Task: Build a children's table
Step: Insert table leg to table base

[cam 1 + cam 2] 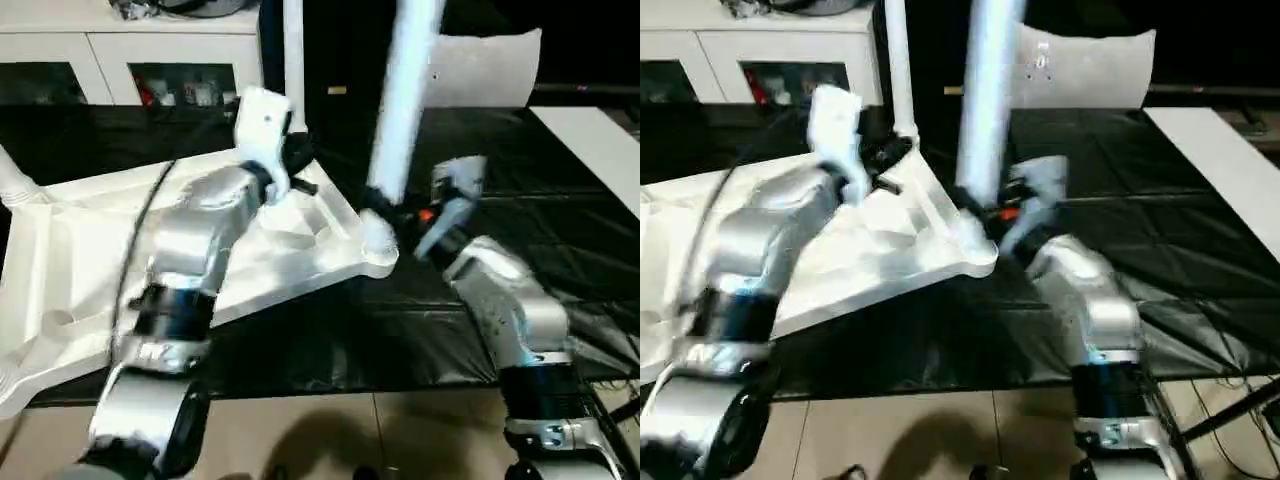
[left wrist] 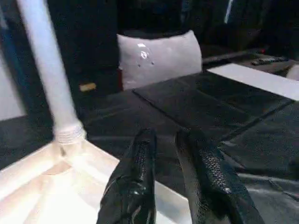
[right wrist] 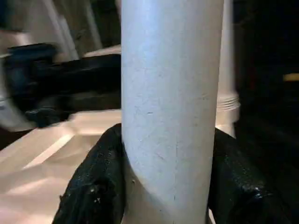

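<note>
A small white plastic square table top (image 1: 90,260) lies upside down on a large work table covered in black sheeting (image 1: 560,210), its ribbed underside facing up and one near corner tipped slightly over the dark surface. A long white tapered tube leg (image 2: 46,70) stands upright in the round socket at the far corner of the top. A second white tube leg (image 1: 405,100) is held upright in the air above the near right corner socket, and the right gripper (image 3: 166,186) is clamped around its lower part, one black finger (image 3: 96,182) pressed on each side of the tube. The left gripper (image 2: 170,177) hovers over the table top close to the far corner leg, its two black fingers (image 2: 135,177) only slightly apart and holding nothing. Both silver forearms reach forward from the near edge, the left one (image 1: 190,250) crossing above the white top. Beyond the black sheeting sit a pale grey cushion (image 2: 159,58) and, to the left, a low white cabinet (image 1: 130,55).
</note>
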